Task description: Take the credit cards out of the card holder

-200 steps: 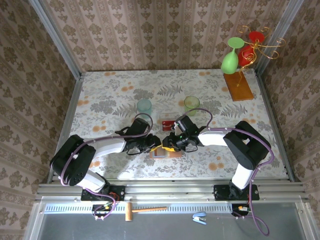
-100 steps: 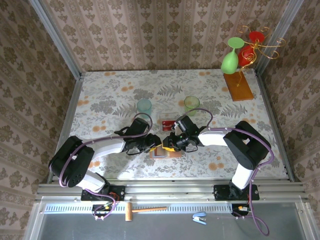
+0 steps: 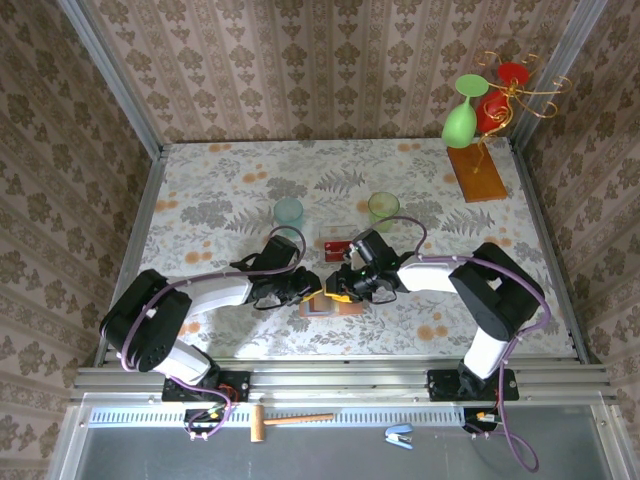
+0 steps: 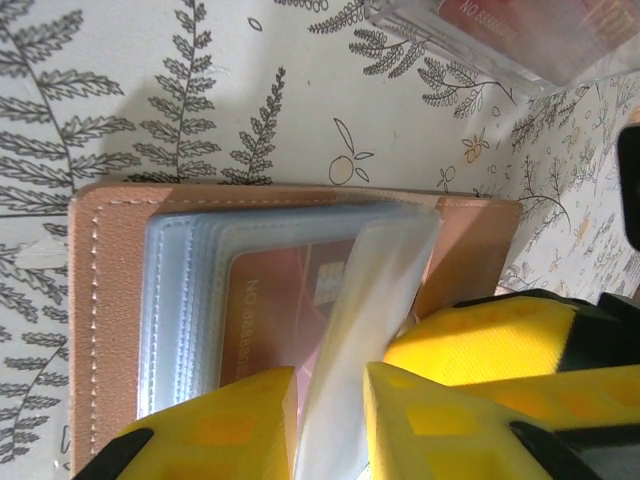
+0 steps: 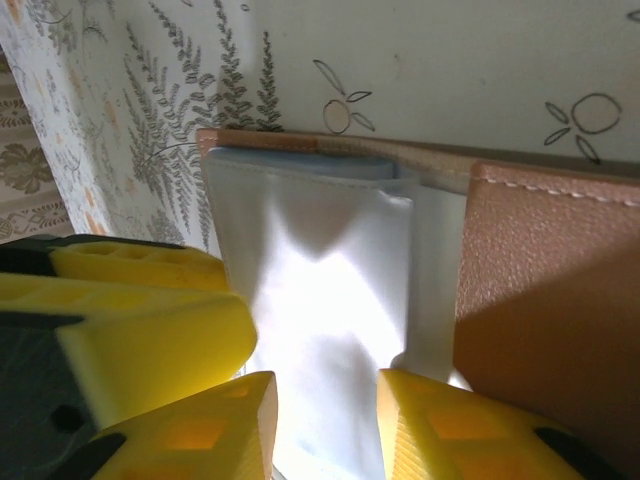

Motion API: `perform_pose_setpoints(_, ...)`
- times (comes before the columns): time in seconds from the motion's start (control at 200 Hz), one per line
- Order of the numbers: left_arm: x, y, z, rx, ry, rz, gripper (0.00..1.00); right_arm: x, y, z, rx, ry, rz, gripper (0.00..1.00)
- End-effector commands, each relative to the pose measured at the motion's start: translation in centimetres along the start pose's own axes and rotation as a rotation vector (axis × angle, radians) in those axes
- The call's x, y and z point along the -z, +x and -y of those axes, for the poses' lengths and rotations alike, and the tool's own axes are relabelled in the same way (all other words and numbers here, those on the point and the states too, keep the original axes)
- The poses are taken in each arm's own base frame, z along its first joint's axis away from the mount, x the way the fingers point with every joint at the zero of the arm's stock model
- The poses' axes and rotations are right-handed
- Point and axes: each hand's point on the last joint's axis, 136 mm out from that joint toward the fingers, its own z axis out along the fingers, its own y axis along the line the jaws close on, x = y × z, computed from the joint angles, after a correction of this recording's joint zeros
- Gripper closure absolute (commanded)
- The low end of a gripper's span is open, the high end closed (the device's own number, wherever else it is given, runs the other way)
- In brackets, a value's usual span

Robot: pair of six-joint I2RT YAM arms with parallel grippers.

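Observation:
The tan card holder (image 3: 322, 305) lies open on the table between both grippers. In the left wrist view its leather (image 4: 110, 300) frames a stack of clear sleeves, and a red credit card (image 4: 280, 300) shows inside one. One clear sleeve (image 4: 385, 270) stands lifted between the fingers of my left gripper (image 4: 330, 400), leaning on the right finger with a small gap on the other side. My right gripper (image 5: 325, 420) straddles the same pale sleeve (image 5: 320, 260), its fingers apart, beside the leather cover (image 5: 540, 280). From above, the left gripper (image 3: 312, 292) and right gripper (image 3: 335, 290) nearly touch.
A clear tray (image 3: 336, 243) holding a red card sits just behind the card holder. Further back stand a blue-green cup (image 3: 288, 211) and a green cup (image 3: 383, 207). A glass stand on a wooden base (image 3: 478, 172) is at the back right.
Almost nothing has moved. Both grippers stay over the card holder, with only slight shifts of the fingers.

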Motion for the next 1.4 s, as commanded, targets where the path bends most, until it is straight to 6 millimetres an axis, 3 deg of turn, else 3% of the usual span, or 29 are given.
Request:
perform_pose_setpoints(0.0,0.3,-0.2,2.0,-0.022,0.043,-0.004,0.75,2.0,-0.3,-1.7,0.024,-0.017,0.027,0.67)
perform_pose_setpoints(0.33,0.6,-0.3,4.7,-0.072,0.073,-0.012,0.67,6.6,-1.1,-2.5,0.056,0.007,0.111,0.65)
perform_pose_setpoints(0.62,-0.9,0.6,6.9,-0.116,0.086,-0.059,0.54,9.9,-1.3,-2.0,0.049,0.012,0.181,0.65)
perform_pose_setpoints(0.995,-4.0,1.7,8.1,-0.130,0.091,-0.129,0.42,12.3,-0.8,-0.4,0.014,0.025,0.236,0.63)
perform_pose_setpoints(1.395,-3.8,1.7,8.7,-0.137,0.107,-0.119,0.41,12.6,-0.1,0.0,0.003,0.014,0.233,0.63)
